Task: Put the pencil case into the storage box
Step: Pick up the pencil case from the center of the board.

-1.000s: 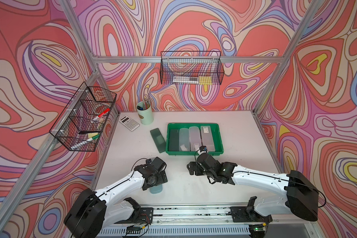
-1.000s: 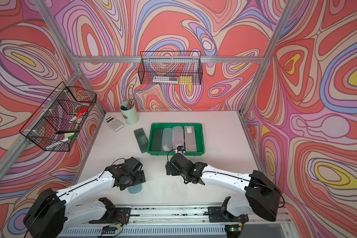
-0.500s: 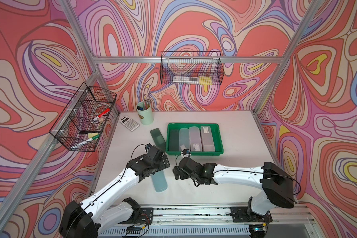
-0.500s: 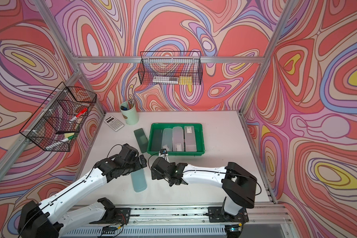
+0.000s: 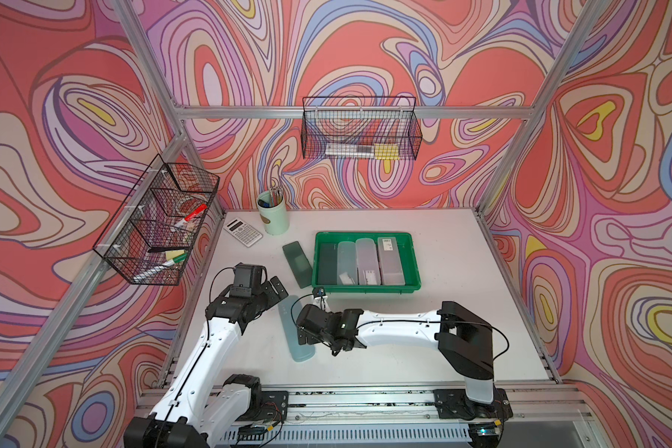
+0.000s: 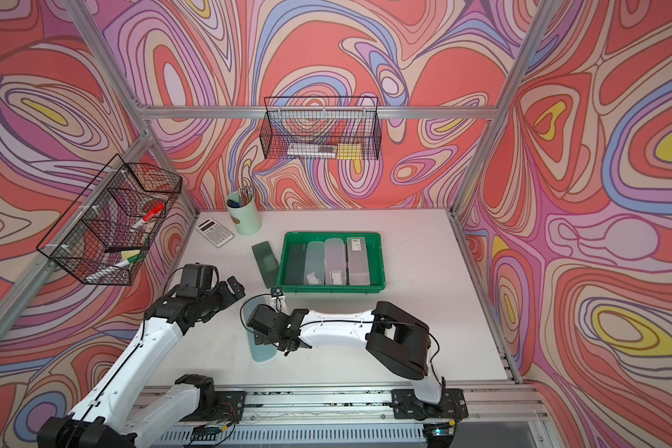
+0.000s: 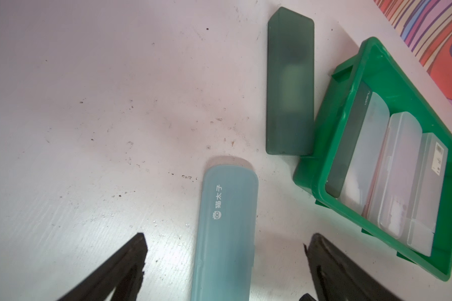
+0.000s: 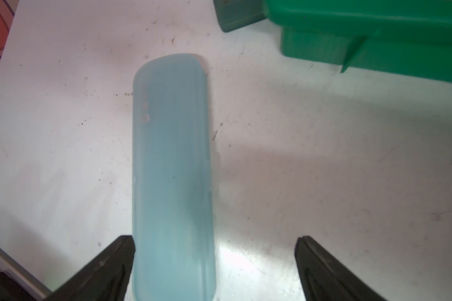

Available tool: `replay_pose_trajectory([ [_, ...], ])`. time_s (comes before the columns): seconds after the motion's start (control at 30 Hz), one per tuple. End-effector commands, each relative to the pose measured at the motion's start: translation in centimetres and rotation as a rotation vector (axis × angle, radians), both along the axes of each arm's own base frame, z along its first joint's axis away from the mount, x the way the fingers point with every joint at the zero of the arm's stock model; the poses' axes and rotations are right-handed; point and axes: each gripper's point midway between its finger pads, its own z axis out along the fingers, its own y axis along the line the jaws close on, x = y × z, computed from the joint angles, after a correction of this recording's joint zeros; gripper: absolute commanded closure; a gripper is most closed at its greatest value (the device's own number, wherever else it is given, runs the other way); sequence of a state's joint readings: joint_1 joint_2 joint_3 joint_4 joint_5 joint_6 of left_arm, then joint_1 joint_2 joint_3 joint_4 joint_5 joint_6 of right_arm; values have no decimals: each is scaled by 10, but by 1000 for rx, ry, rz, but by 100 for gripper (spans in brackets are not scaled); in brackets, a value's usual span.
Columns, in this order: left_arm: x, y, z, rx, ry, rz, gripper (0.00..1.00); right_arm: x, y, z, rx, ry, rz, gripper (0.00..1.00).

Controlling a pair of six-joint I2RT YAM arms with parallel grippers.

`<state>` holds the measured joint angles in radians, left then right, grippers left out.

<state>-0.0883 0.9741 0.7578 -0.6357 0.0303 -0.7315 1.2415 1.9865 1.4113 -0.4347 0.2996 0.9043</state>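
Seen in both top views: light blue pencil case (image 5: 290,329) flat on the table (image 5: 443,310), outside the green storage box (image 5: 365,288), near and left of it. From the left wrist: left gripper (image 7: 227,235) spread wide, raised above the table, off to the left of the case. From the right wrist: right gripper (image 8: 214,238) likewise spread wide, gripping nothing. One finger (image 8: 123,250) seemingly against the case's edge, too blurred for certainty.

The blue pencil case (image 7: 227,234) reads, seemingly, "猫太子".
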Motion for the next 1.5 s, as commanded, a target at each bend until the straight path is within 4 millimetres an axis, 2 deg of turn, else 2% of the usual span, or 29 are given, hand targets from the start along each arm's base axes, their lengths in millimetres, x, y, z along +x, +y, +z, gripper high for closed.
replay_pose_trajectory([
  [0.0, -8, 8, -7, -17, 30, -1, 1, -9, 2, -13, -68, 25, -11, 2],
  [0.2, -9, 19, -9, -52, 24, 42, 1, -22, 25, -28, -132, 29, 60, 2],
  [0.37, -6, 16, -10, -71, 16, 36, 1, -27, 25, -50, -245, 38, 68, 2],
  [0.6, -8, 13, -10, -90, 19, 35, 1, -31, 31, -67, -239, 63, 80, 2],
  [0.77, -11, 12, -6, -96, 13, 32, 1, -33, 26, -76, -256, 76, 73, 3],
  [1.13, -12, 11, 9, -92, -2, 18, 1, -31, 21, -76, -259, 60, 62, 9],
  [1.27, -17, 11, 20, -73, 0, 2, 1, -30, 13, -81, -291, 59, 35, 10],
  [1.47, -22, 9, 25, -85, -20, -2, 1, -32, 10, -88, -328, 67, 31, 12],
])
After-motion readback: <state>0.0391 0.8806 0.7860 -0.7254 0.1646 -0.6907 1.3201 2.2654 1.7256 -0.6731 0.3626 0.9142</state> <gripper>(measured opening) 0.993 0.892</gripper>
